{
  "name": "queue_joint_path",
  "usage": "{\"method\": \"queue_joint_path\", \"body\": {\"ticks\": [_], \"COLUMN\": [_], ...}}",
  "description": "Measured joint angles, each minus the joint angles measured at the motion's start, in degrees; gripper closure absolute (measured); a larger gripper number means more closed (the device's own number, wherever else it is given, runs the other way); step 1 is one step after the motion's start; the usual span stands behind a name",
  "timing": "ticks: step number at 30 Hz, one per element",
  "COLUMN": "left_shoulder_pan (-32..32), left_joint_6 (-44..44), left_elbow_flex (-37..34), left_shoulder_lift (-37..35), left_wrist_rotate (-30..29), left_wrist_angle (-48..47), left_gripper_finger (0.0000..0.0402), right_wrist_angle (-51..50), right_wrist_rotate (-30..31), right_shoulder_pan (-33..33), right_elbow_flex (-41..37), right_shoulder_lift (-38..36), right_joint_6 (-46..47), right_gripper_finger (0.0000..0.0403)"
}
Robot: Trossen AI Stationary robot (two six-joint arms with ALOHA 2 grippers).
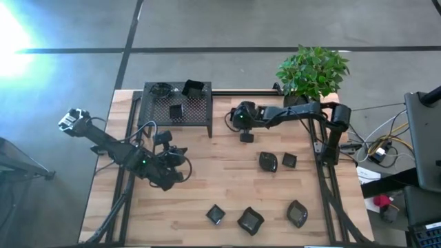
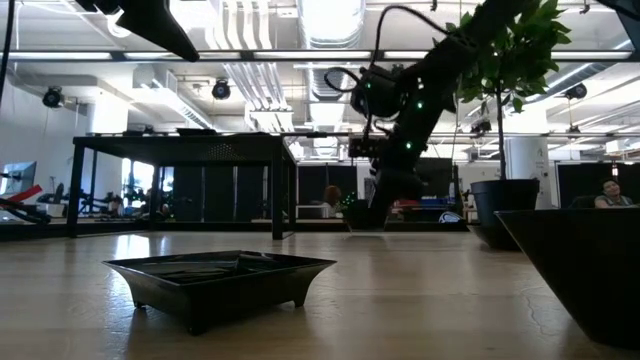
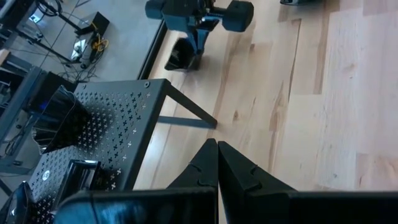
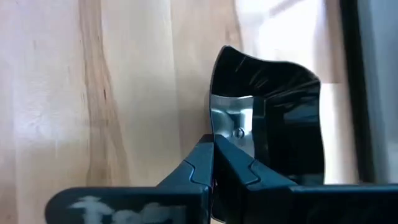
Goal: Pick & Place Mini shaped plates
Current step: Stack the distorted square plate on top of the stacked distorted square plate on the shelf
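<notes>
Several mini shaped plates, small and glossy black, lie on the wooden table: two at mid right (image 1: 268, 162) (image 1: 289, 160) and three near the front edge (image 1: 216, 214) (image 1: 250, 220) (image 1: 297, 213). Three more (image 1: 176, 110) (image 1: 193, 87) sit on the black perforated stand (image 1: 200, 114) at the far left. My right gripper (image 1: 245, 131) is just right of the stand, shut on another plate (image 4: 280, 124). My left gripper (image 3: 217, 158) hovers shut over the table's left half, in front of the stand, holding nothing. My right gripper pinches one wall of the plate at its rim (image 4: 214, 124) between its two fingers, one on the inner face and one on the outer. The fingers slant down from the table's right. The plate (image 3: 183, 56) is tipped up steeply; whether its lower edge touches the table I cannot tell.
A potted green plant (image 1: 311, 69) stands at the far right corner behind the right arm. In the low view one plate (image 2: 220, 275) sits close in front and another (image 2: 585, 270) fills the right edge. Bare wood lies between the stand and the front plates.
</notes>
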Motion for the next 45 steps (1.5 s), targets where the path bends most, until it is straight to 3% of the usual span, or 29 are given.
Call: {"method": "queue_joint_path", "body": {"ticks": [7,16,22,28,32,36,40,45], "left_shoulder_pan": [0.0,-0.6,-0.7,-1.1,-1.1,-1.5,-2.5,-2.5], "left_joint_6": [-0.8,-0.9,1.8,6.5,12.6,13.4,13.6,13.6], "left_elbow_flex": [0.0,0.4,2.6,7.1,7.8,8.7,8.5,8.5], "left_shoulder_lift": [0.0,-0.5,-0.5,-0.8,-0.8,-0.9,-0.4,-0.1], "left_wrist_rotate": [0.0,0.0,0.2,0.4,-1.7,-0.6,-0.7,-3.6], "left_wrist_angle": [0.1,2.0,2.6,3.1,4.4,4.5,5.2,6.0], "left_gripper_finger": [0.0400,0.0400,0.0400,0.0400,0.0400,0.0400,0.0400,0.0400], "right_wrist_angle": [-5.0,-14.3,-13.5,-14.3,-14.4,-13.0,-3.9,2.8], "right_wrist_rotate": [1.8,9.6,19.7,24.4,31.8,32.2,32.4,26.4], "right_shoulder_pan": [5.4,15.5,22.9,26.9,28.8,29.8,28.3,23.0], "right_elbow_flex": [2.4,8.2,10.2,13.2,15.0,16.9,16.9,18.5], "right_shoulder_lift": [-2.5,-7.4,-11.0,-14.0,-14.3,-14.2,-12.5,-11.2], "right_joint_6": [3.5,11.9,15.1,16.5,12.3,9.9,2.1,-1.6], "right_gripper_finger": [0.0395,0.0395,0.0395,0.0395,0.0395,0.0395,0.0395,0.0395]}}
